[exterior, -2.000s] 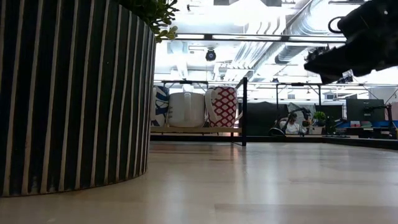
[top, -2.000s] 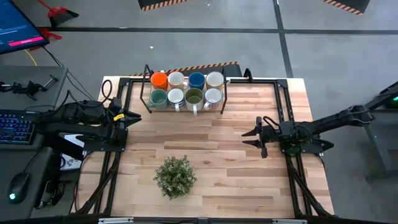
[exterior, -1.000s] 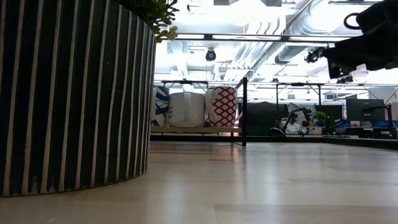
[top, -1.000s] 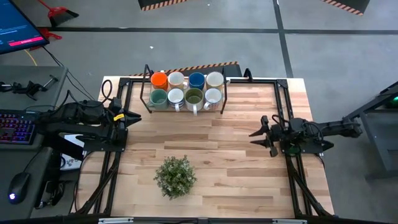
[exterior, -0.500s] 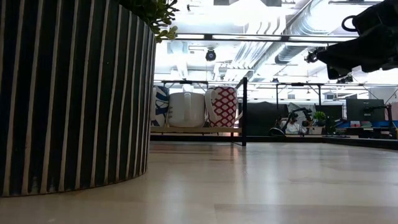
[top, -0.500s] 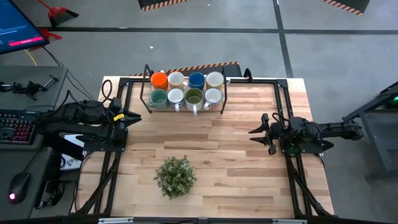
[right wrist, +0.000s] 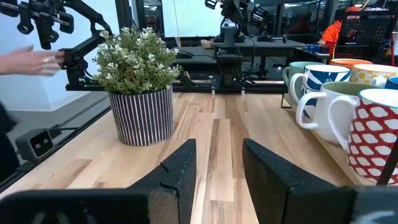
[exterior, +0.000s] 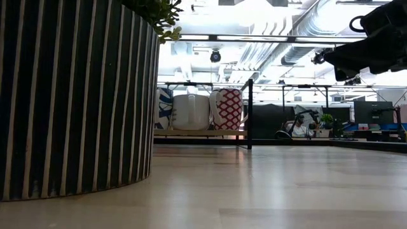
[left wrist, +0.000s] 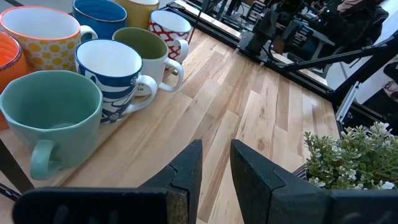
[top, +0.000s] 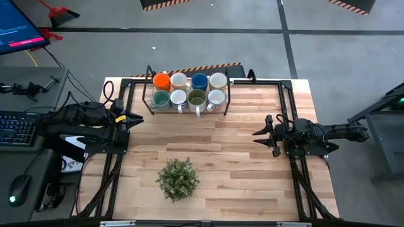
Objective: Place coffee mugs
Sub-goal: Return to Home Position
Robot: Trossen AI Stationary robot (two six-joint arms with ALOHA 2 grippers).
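High view: coffee mugs (top: 178, 97) far from right gripper (top: 262, 134)

We can read no word, number or brand in any of the views. The monitor (top: 17, 28) beside the desk (top: 240, 164), in the high view's upper left corner, shows a red bar with pale marks on it, too small for us to make out. Some of the coffee mugs (left wrist: 109, 65) carry printed patterns, and we cannot make out any lettering on them.
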